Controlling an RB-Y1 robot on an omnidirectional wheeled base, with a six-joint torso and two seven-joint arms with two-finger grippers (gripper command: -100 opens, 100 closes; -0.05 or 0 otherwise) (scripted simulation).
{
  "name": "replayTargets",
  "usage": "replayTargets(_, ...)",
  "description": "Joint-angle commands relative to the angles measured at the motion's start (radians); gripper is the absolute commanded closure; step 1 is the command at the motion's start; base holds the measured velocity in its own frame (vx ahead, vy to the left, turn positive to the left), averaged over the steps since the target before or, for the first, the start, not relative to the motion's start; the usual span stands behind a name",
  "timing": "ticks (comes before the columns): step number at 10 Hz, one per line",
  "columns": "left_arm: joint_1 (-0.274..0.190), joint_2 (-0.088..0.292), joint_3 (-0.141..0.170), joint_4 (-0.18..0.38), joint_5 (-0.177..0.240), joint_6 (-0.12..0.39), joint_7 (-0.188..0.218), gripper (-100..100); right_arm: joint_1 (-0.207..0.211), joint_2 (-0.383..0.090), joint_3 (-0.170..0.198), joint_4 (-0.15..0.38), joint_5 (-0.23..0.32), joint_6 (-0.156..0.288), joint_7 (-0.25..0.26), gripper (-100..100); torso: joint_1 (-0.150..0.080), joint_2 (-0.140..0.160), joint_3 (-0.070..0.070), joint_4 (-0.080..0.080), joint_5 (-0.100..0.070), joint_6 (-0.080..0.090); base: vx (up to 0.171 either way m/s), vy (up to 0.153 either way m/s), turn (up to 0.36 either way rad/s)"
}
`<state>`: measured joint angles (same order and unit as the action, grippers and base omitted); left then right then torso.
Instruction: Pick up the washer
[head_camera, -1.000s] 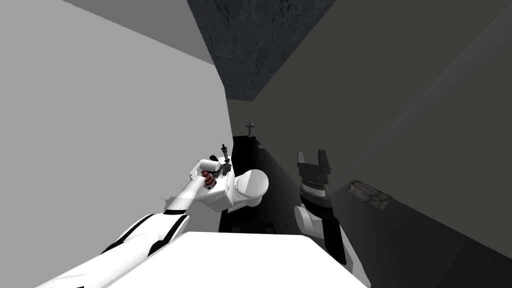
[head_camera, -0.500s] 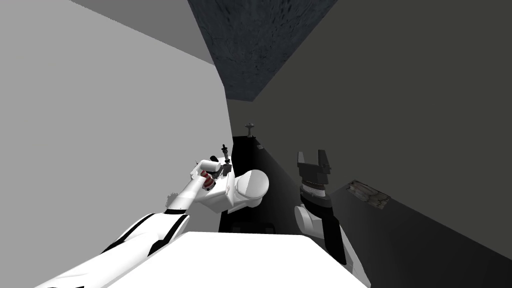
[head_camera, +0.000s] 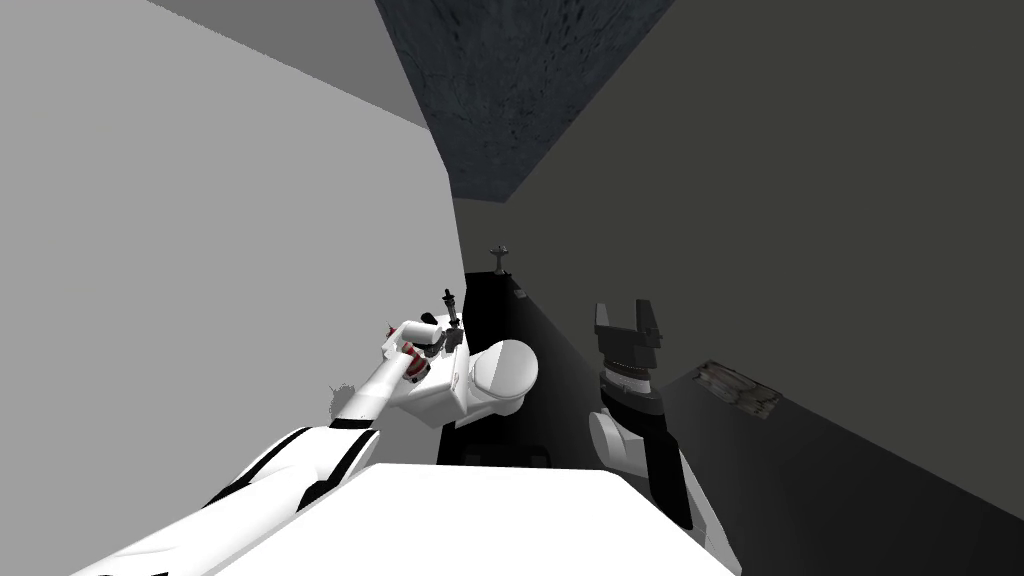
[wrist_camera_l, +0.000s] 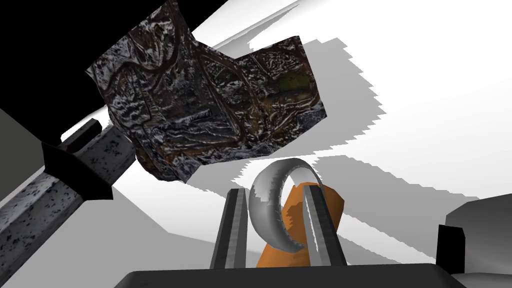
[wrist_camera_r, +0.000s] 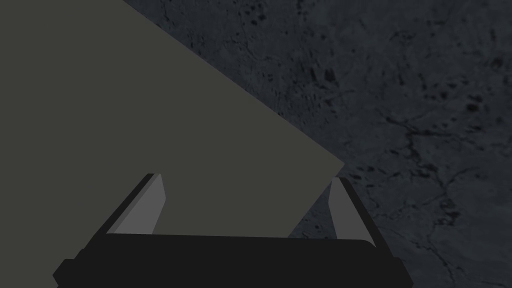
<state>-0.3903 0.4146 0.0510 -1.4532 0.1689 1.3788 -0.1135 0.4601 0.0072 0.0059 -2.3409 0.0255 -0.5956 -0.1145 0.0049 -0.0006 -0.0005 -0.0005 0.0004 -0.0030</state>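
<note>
Washer, a grey ring with a dull metal sheen (wrist_camera_l: 265, 212), sits directly between the two fingers of the left gripper (wrist_camera_l: 273, 190), so nothing needs to be reached for. The coming move looks like a plain lift away from the surface below.

That bright white surface (wrist_camera_l: 430, 115) spreads beyond the hand. I cannot tell from these views what piece of furniture it belongs to. On its far side lies a dark, mottled, crumpled sheet (wrist_camera_l: 210, 110), well past the fingertips. A speckled grey bar with a black collar (wrist_camera_l: 35, 205) runs off beside the sheet. Just behind the washer is a blocky orange piece (wrist_camera_l: 332, 205), close enough that I cannot tell whether the two touch.

The ring stands on edge with its opening turned partly toward the hand, and its rim rises above the fingertips. The left fingers are drawn in much closer than their open stance and bear against the ring, so I judge the grasp made. If the orange piece is caught, it may come along.

The right gripper (wrist_camera_r: 246, 178) is held up on the right, well apart from all this. Its fingers are spread wide and hold nothing.
</note>
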Motion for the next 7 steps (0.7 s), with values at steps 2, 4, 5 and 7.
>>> replayTargets(2, 0.0, 0.0, 0.0, 0.0, 0.0, 0.0, 0.0, 100, 0.0, 0.0, 0.0, 0.0, 0.0, 0.0, 0.0, 0, 0.0, 0.0, 0.0, 0.0, 0.0, 0.0, 0.0, 0.0, 0.0)
replayTargets(4, -0.005, 0.007, 0.004, -0.026, 0.009, 0.03, -0.003, 100, 0.0, 0.0, 0.0, 0.0, 0.0, 0.0, 0.0, 0, 0.0, 0.0, 0.0, 0.0, 0.0, 0.0, -0.012, -0.002, 0.011)
replayTargets(5, -0.007, 0.009, 0.006, -0.037, 0.012, 0.043, -0.002, 100, 0.0, 0.0, 0.0, 0.0, 0.0, 0.0, 0.0, 0, -0.001, 0.002, 0.001, 0.001, -0.001, 0.0, -0.042, -0.001, 0.027)
replayTargets(7, -0.007, 0.007, 0.005, -0.027, 0.01, 0.032, -0.002, 0, 0.0, 0.0, 0.0, 0.0, 0.0, 0.0, 0.0, 0, -0.001, 0.002, 0.001, 0.0, -0.001, 0.0, -0.009, 0.0, 0.002)
